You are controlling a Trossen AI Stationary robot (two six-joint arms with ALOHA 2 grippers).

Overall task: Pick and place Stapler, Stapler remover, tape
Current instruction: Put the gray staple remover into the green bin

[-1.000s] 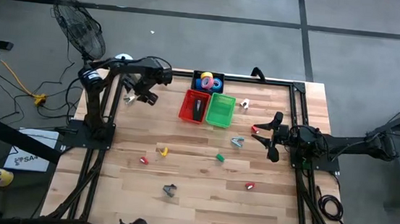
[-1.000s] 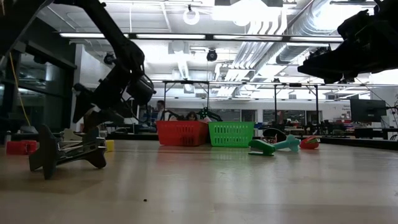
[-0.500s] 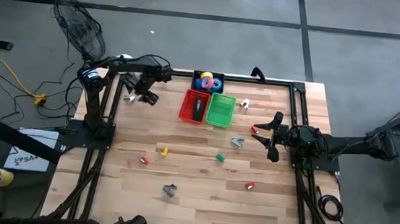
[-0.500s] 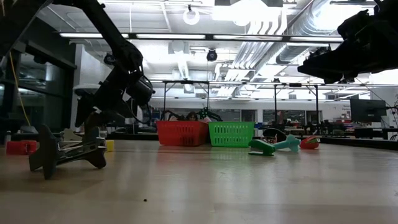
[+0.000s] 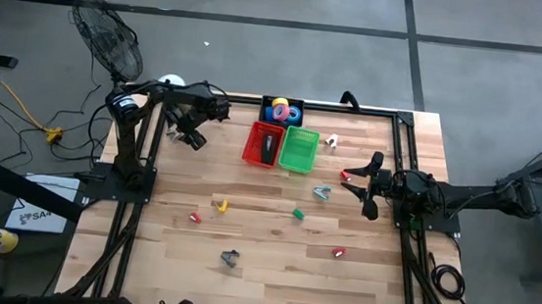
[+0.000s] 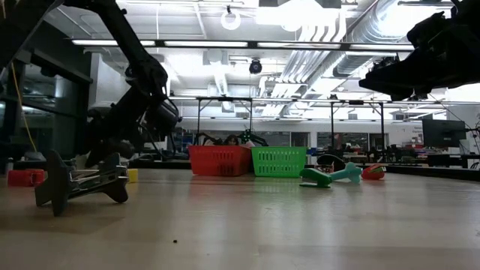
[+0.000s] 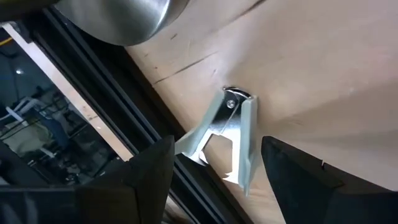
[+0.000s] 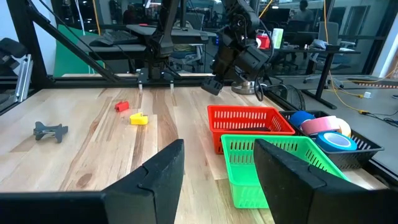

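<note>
Compared with the earlier frames, we see the left gripper (image 5: 187, 135) lowered and drawn slightly toward the table's left edge; the right arm has not shifted. The left wrist view shows its fingers (image 7: 149, 174) spread apart, empty, poised over a silver staple remover (image 7: 225, 137) lying beside the table's frame rail. The right gripper (image 5: 364, 185) hovers near the right side with fingers parted, holding nothing.

We judge the task partly done. The stapler (image 5: 269, 147) lies in the red basket (image 5: 253, 147); the tape rolls (image 5: 282, 112) sit in the black bin (image 5: 297, 103) behind it, where we can make out pink, blue and yellow rolls but no exact count. The green basket (image 5: 298, 152) appears empty.

Staple removers left on the table, as far as we can count: the silver one under the left gripper, one grey (image 5: 322, 192), one dark (image 5: 229, 257), three red (image 5: 194, 217) (image 5: 338, 251), one yellow (image 5: 221, 205), one green (image 5: 298, 213), one whitish (image 5: 331, 140): nine in all.
</note>
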